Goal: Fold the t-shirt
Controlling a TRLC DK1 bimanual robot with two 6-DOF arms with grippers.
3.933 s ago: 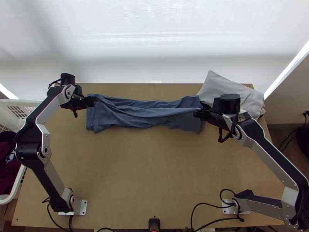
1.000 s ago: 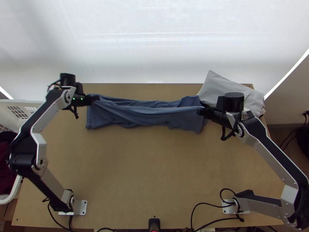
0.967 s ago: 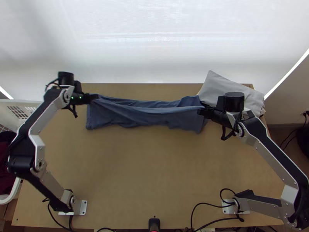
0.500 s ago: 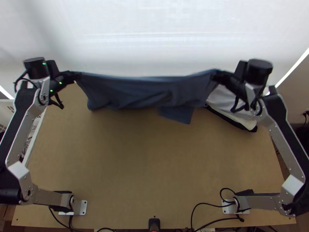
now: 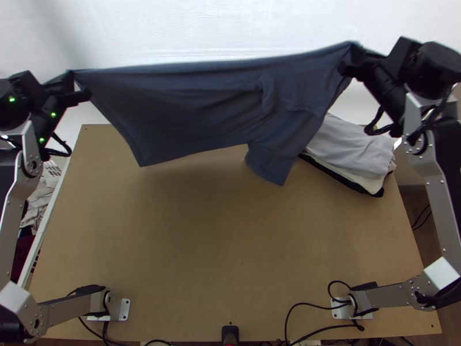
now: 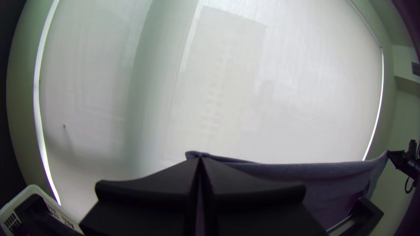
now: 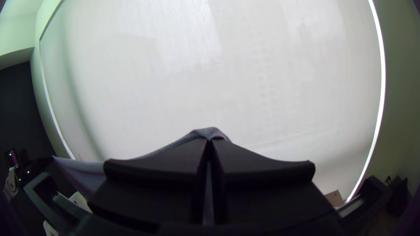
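The t-shirt (image 5: 196, 104), blue, hangs stretched across the upper middle of the picture. The left gripper (image 5: 78, 85) has its fingers closed on one upper end at upper left; the right gripper (image 5: 351, 60) pinches the other at upper right, near a cloth pile (image 5: 354, 147).

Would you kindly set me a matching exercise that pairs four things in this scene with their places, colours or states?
Column one:
1. T-shirt
2. Pale grey cloth
3. Basket
4. Table

Column two:
A. Beside the left edge
B. Light brown wood
C. Raised between the left gripper and right gripper
D. Topping a pile at far right

Right pairs: 1-C, 2-D, 3-A, 4-B
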